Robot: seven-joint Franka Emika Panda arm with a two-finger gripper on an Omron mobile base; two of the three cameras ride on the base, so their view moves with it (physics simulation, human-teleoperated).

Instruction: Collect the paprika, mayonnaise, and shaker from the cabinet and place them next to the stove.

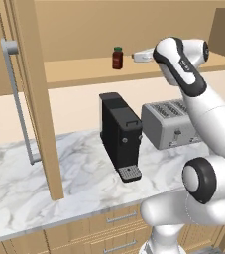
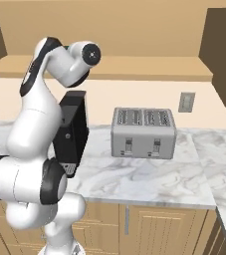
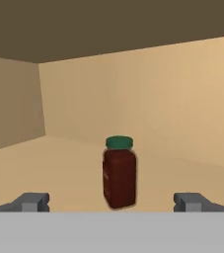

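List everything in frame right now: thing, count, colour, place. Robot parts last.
paprika: 1, dark red jar with green cap, upright on the cabinet shelf, centred ahead of the gripper in the hand view
cabinet: 1, light wood, open, shelf above the counter
cabinet door: 1, light wood, swung open at left, long grey bar handle
coffee machine: 1, black, on the counter below the shelf
toaster: 1, silver, four slots, on the counter right of the coffee machine
counter: 1, white-grey marble, wood drawers beneath
wall outlet: 1, grey, on the wall right of the toaster
gripper: 1, grey fingertips, open, at shelf level, apart from the paprika
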